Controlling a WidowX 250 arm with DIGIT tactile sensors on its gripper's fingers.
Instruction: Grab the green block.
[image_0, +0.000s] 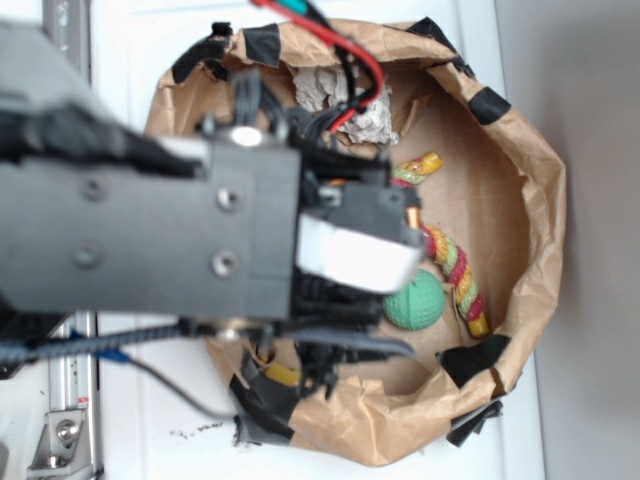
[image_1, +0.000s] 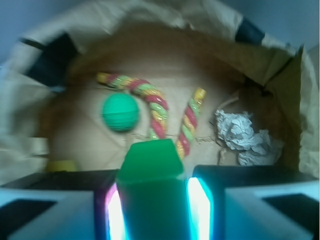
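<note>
The green block (image_1: 151, 185) stands squarely between the two lit pads (image_1: 198, 207) of the gripper (image_1: 152, 210) in the wrist view, its long axis running straight out from the camera along the line of the jaws, its far end jutting past the fingertips toward the middle of the bag; the jaws sit closed against both of its long flanks, each glowing pad flush with a side face, so the grip reads as already made across the block's narrow width; whether the block is lifted clear of the bag floor or rests on it cannot be told from either view; beyond its far end lie the teal ball (image_1: 120, 112) to the left and the twisted red, yellow and green rope (image_1: 159, 113) arcing across the middle, both apart from the block; a crumpled wad of paper (image_1: 243, 136) rests further right, and a small yellow piece (image_1: 61, 165) shows at the left edge; all sit inside the brown paper bag (image_1: 165, 20), its rolled rim patched with black tape; in the exterior view the arm's grey body hides the block and the jaws entirely, only the ball, rope and paper showing past it inside the bag
</note>
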